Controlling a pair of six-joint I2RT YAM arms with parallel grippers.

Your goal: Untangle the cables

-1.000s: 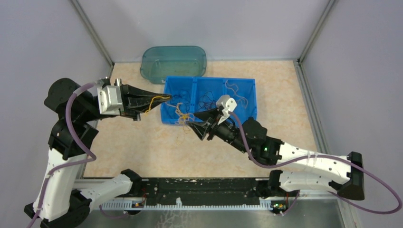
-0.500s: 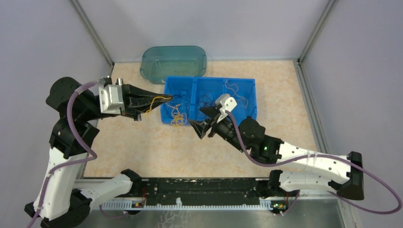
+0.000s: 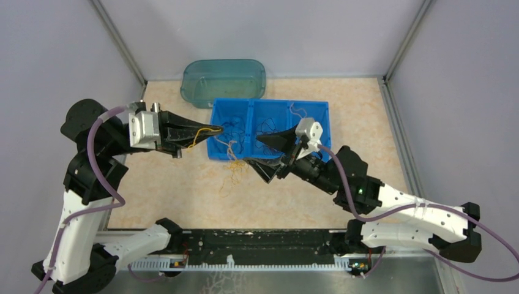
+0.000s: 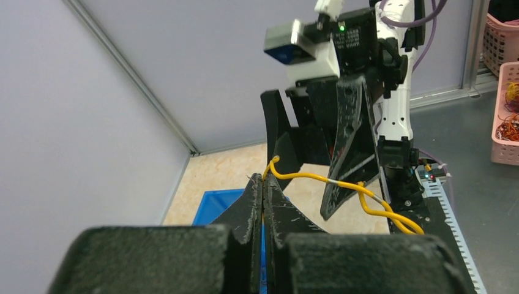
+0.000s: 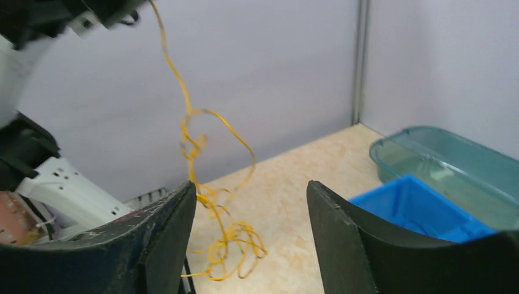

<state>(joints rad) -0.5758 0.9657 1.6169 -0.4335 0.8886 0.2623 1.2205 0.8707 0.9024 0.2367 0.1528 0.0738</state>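
Note:
My left gripper [image 3: 217, 128] [image 4: 263, 177] is shut on a thin yellow cable [image 4: 343, 187] above the left end of the blue bin [image 3: 269, 101]. From there the strand drops to a tangled yellow clump [image 3: 231, 173] [image 5: 227, 240] hanging in the air in front of the bin. My right gripper [image 3: 262, 153] [image 5: 248, 196] stands open just right of the clump, with nothing between its fingers. More cables lie in the bin: dark ones in the left compartment [image 3: 235, 131] and the middle compartment [image 3: 267, 128], pale ones in the right compartment [image 3: 304, 116].
A clear teal container [image 3: 223, 79] [image 5: 447, 162] lies behind the bin near the back wall. The blue bin [image 5: 428, 211] has three compartments. Grey walls close the table on the left, back and right. The arm bases and a black rail line the near edge.
My right gripper has opened wider and risen. The yellow clump has sunk lower but still hangs in the air. The left gripper has hardly moved.

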